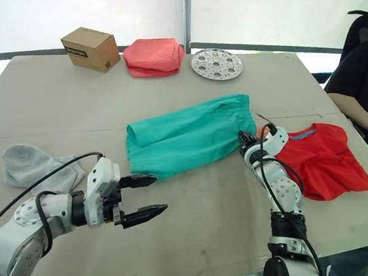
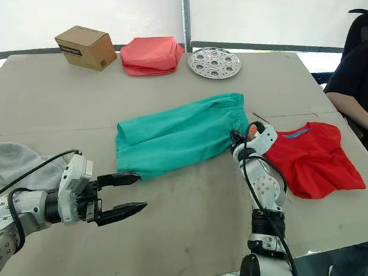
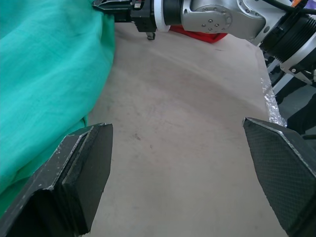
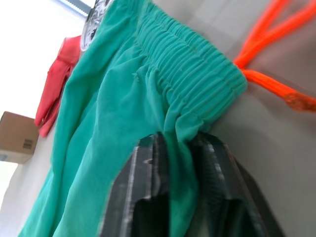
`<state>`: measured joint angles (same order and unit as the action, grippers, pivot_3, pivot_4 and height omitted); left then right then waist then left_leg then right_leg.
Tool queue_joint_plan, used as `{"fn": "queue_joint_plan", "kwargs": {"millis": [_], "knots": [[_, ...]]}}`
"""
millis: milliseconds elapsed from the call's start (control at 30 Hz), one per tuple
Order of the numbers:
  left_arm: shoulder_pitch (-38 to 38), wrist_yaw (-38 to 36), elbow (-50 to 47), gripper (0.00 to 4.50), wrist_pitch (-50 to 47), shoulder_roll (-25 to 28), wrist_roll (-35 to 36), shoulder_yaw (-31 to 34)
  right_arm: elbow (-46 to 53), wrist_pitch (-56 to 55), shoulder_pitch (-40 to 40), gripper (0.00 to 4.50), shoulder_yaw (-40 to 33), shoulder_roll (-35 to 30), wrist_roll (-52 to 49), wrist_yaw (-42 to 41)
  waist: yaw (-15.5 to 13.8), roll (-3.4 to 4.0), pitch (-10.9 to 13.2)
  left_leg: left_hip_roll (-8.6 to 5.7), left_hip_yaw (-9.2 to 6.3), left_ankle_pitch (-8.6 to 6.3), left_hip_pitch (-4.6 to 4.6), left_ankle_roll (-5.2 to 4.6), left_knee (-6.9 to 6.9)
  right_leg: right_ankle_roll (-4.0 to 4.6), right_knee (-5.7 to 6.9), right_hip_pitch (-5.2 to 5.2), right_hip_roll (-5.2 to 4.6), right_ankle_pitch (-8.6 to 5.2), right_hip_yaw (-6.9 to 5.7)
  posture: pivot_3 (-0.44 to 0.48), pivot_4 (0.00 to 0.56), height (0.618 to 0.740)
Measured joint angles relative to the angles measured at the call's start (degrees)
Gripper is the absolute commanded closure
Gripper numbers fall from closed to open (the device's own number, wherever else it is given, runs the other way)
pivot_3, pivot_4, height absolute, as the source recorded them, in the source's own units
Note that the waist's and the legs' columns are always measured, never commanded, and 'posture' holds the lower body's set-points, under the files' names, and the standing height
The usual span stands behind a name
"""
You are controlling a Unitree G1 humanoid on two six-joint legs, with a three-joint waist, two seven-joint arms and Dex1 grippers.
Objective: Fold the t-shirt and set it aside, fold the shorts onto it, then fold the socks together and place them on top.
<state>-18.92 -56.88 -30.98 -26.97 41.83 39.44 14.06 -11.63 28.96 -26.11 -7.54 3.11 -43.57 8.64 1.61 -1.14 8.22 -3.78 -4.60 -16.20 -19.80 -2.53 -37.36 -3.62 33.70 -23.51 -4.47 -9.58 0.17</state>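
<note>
Pinching shorts point(image 1: 187, 136) waistband, right end effector point(image 4: 180, 163) fingertips fabric-hidden.

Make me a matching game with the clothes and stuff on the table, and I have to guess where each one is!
Things:
1. shorts
2. t-shirt
3. socks
4. cardboard box

Places:
A. far edge of the table, beside the coral-pink folded cloth
B. near the robot's left arm
C. middle of the table, waistband pinched in the right gripper
D. the robot's right side of the table, near the seated person

Pairs: 1-C, 2-D, 3-B, 4-A
</note>
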Motion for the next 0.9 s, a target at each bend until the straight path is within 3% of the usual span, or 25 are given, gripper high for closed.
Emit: {"fn": "queue_joint_plan", "kwargs": {"millis": [400,600,733,900], "knots": [[1.07,0.36,0.63,0.00,2.37,-1.57,-1.31,-1.51,10.68,0.29,7.31,4.42,2.10,-3.82,8.03,-2.55,-1.89,0.29,0.19,-0.03,-0.32,-0.01,-0.26,0.01,0.24,0.18,-0.10,-0.15,-0.05,-0.19,-0.32,0.000,0.150,0.740],[1.92,0.43,0.94,0.00,2.44,-2.05,-1.51,-2.85,17.80,-0.23,12.90,4.42,2.38,-12.83,17.75,-2.61,-2.03,0.43,0.32,-0.05,-0.27,0.00,-0.76,0.02,0.21,0.16,-0.13,-0.58,-0.07,-0.20,-0.34,0.000,0.150,0.740],[3.22,1.04,0.94,0.00,2.28,-2.32,-1.42,-3.37,22.57,-3.21,13.33,4.42,5.48,-20.64,27.17,-5.63,-1.04,0.45,0.35,-0.01,-0.26,0.01,-0.81,0.03,0.23,0.16,-0.10,-0.67,-0.05,-0.20,-0.35,0.000,0.150,0.740],[4.35,2.04,1.14,0.00,1.85,-2.80,-1.26,-3.41,25.22,-6.61,12.02,4.42,8.81,-25.26,34.60,-9.45,-0.75,0.35,0.34,0.01,-0.24,0.01,-0.82,0.02,0.23,0.15,-0.13,-0.66,-0.03,-0.20,-0.35,0.000,0.150,0.740]]}}
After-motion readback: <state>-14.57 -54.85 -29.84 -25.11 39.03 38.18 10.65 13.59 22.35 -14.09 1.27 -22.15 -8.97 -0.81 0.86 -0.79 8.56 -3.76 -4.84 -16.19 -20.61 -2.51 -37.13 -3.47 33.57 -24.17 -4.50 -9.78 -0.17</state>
